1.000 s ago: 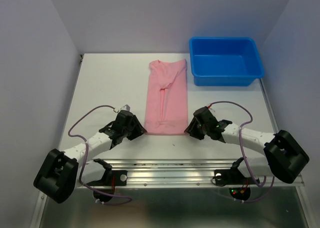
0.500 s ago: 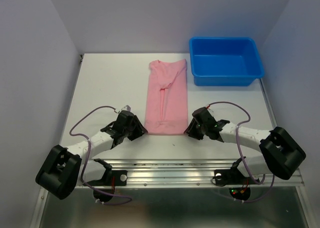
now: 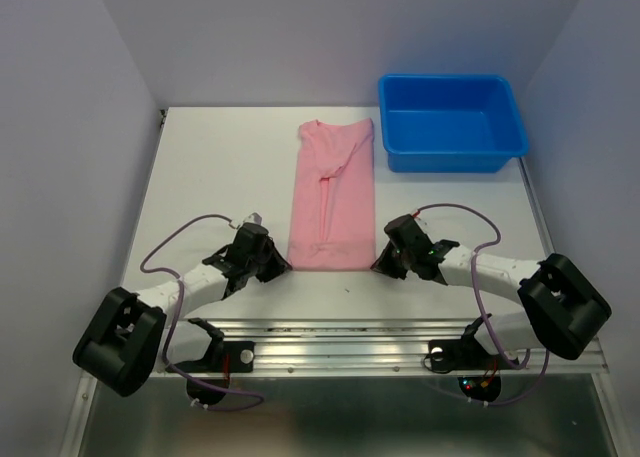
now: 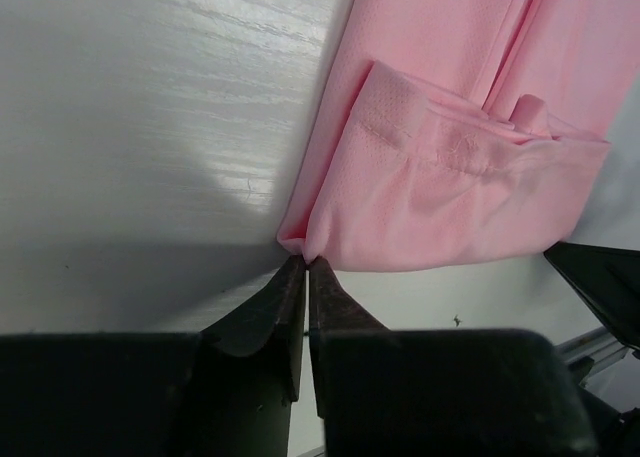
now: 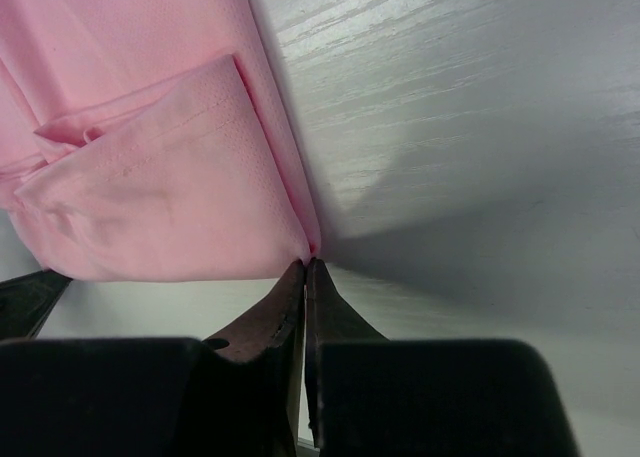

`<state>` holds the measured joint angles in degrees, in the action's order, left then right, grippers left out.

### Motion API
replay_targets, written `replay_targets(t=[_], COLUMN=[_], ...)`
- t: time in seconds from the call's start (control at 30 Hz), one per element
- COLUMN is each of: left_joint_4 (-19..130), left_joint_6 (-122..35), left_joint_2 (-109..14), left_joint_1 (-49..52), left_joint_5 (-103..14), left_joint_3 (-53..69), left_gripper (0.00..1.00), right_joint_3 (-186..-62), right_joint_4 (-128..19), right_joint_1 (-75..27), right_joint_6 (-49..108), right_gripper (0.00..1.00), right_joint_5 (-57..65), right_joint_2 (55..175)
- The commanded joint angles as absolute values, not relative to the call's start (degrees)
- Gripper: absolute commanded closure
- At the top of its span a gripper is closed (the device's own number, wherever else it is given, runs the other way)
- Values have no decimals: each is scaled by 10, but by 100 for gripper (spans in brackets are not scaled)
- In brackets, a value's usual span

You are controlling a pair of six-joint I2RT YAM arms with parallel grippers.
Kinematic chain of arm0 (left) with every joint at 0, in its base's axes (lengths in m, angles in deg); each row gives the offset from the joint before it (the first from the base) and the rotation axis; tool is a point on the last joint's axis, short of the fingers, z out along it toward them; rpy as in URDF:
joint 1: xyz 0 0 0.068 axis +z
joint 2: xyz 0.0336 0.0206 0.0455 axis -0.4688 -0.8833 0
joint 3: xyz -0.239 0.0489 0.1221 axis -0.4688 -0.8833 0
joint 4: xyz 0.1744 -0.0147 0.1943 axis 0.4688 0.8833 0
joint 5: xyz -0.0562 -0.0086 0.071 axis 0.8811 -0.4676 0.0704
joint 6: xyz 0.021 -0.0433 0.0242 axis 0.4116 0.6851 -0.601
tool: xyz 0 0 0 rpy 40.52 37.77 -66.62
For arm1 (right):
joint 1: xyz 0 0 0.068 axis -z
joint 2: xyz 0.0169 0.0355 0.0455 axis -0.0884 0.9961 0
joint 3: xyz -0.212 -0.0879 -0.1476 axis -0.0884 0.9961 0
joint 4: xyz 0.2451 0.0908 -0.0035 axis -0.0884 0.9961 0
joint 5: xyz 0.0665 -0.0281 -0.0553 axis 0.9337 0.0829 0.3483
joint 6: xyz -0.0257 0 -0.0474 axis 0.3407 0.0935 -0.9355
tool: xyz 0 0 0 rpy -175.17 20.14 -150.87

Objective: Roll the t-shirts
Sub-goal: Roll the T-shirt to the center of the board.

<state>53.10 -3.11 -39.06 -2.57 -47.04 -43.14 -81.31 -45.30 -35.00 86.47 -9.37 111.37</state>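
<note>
Folded pink t-shirt (image 3: 332, 192) lies flat mid-desk (image 3: 220, 167). Left gripper (image 4: 305, 265) pinches its near left corner; right gripper (image 5: 306, 267) pinches the near right one. Blue bin (image 3: 450, 161): far right corner.

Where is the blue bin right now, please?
In the top view, the blue plastic bin sits at the far right of the table, just right of the folded pink t-shirt.

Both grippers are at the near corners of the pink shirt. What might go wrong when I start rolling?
1. The left gripper and right gripper each pinch only the very tip of a t-shirt corner, so the thin fabric may slip out once it is pulled.
2. Folded layers lie loose on top near that edge. The tips may hold only some of them, so the layers may shift and the roll may come out uneven.
</note>
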Motion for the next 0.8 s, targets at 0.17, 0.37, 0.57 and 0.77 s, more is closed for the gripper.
replay_targets(t=[0.17, 0.37, 0.57, 0.77], left_joint_4=[528, 563, 602, 624], left_joint_6=[-30, -37, -44, -47], left_joint_2=[-398, -398, -399, -403], left_joint_1=[-26, -25, -25, -25], left_joint_5=[-472, -472, -475, -479], left_joint_3=[-412, -374, -338, -309], left_gripper=[100, 100, 100, 100], right_joint_3=[-803, -804, -814, -824], right_joint_4=[-472, -461, -449, -447], right_joint_1=[-346, -346, -346, -346], right_joint_6=[867, 869, 869, 870], right_gripper=[99, 99, 99, 99], right_joint_5=[-103, -111, -119, -121], right_joint_2=[1102, 1083, 1066, 1065])
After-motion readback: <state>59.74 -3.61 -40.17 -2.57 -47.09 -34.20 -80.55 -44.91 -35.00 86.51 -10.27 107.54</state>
